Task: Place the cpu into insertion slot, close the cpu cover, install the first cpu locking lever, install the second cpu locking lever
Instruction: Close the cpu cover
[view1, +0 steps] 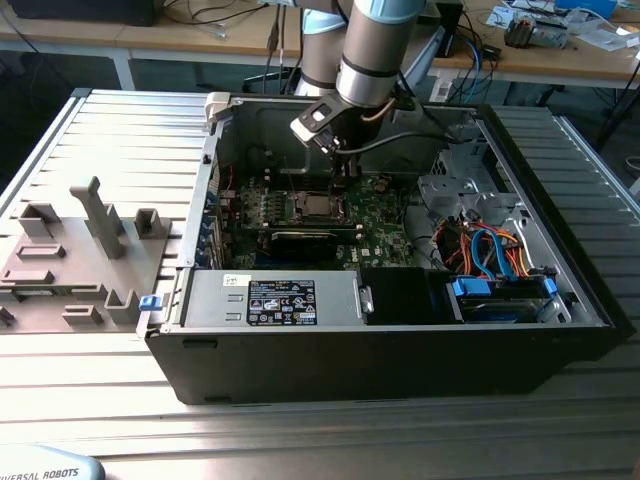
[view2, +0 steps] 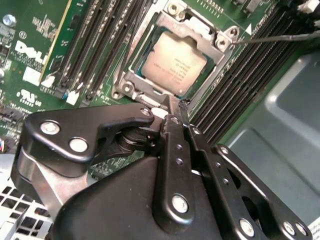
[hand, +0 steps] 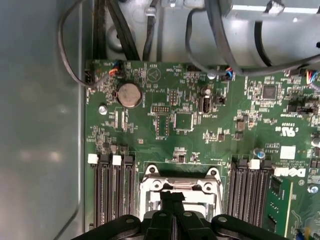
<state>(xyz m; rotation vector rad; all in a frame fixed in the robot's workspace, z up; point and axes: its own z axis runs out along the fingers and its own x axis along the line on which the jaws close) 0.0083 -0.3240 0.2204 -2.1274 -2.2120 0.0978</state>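
Second wrist view: cpu seated — first wrist view: hand overlaps it.

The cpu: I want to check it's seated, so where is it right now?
In the second wrist view the cpu sits in the insertion slot between the memory slot rows, just beyond the gripper.

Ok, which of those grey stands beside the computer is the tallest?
The grey post in the middle of the bunch, at the exterior view's left. It sticks up high; the others are low blocks.
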